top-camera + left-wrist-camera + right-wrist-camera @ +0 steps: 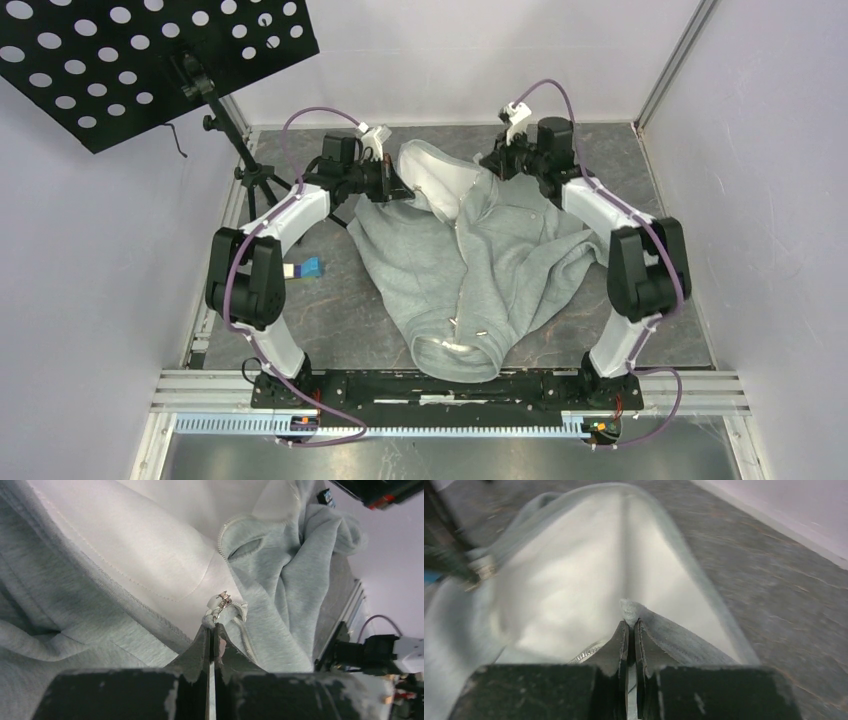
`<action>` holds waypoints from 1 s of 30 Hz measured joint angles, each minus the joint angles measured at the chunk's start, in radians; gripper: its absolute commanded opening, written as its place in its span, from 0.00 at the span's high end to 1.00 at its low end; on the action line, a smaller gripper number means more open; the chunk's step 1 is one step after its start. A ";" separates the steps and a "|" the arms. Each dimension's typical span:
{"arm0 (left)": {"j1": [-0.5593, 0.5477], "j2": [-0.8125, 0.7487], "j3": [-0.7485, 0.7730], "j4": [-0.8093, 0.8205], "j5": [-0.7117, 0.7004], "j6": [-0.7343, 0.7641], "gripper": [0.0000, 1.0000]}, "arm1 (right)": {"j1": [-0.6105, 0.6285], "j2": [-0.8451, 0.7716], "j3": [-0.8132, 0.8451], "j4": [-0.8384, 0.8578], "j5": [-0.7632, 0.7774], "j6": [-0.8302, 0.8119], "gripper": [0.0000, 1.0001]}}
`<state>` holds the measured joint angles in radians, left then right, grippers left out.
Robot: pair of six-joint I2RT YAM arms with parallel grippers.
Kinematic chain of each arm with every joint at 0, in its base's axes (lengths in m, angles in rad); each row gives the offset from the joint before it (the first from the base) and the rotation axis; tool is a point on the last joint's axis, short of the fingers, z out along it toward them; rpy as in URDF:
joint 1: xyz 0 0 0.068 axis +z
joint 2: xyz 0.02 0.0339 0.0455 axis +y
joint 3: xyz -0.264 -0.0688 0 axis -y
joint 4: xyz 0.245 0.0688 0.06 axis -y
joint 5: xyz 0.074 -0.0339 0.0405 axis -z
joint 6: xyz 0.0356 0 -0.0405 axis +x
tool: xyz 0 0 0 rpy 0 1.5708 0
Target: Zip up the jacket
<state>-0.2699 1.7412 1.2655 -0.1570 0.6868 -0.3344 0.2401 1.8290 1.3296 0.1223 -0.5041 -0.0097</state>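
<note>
The light grey jacket [470, 265] lies on the table with its collar near the front edge and its hem end at the far side, the pale lining turned up there. My left gripper [392, 187] is shut on the jacket's edge by the metal zipper slider [221, 601], seen in the left wrist view at the fingertips [212, 630]. My right gripper [497, 165] is shut on the opposite edge of the jacket [574, 580]; grey fabric bunches between its fingertips [630, 623], with zipper teeth [585, 654] beside them.
A black perforated panel [150, 50] on a tripod [250, 165] stands at the far left. A small blue object [308, 268] lies by the left arm. White walls close the far side and right. A metal rail [450, 425] runs along the near edge.
</note>
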 measured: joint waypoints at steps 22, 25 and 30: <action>-0.193 -0.216 -0.083 -0.095 -0.066 0.542 0.98 | 0.199 -0.314 -0.357 0.085 -0.267 0.019 1.00; -0.192 -0.253 -0.134 -0.071 -0.080 0.582 0.98 | 0.198 -0.314 -0.357 0.088 -0.259 0.043 1.00; -0.190 -0.297 -0.202 -0.057 -0.094 0.640 0.98 | 0.197 -0.314 -0.355 0.076 -0.260 0.042 1.00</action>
<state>-0.4595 1.4445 1.0634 -0.2138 0.5926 0.3061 0.4374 1.5146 0.9745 0.1986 -0.7639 0.0319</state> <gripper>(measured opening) 0.043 0.064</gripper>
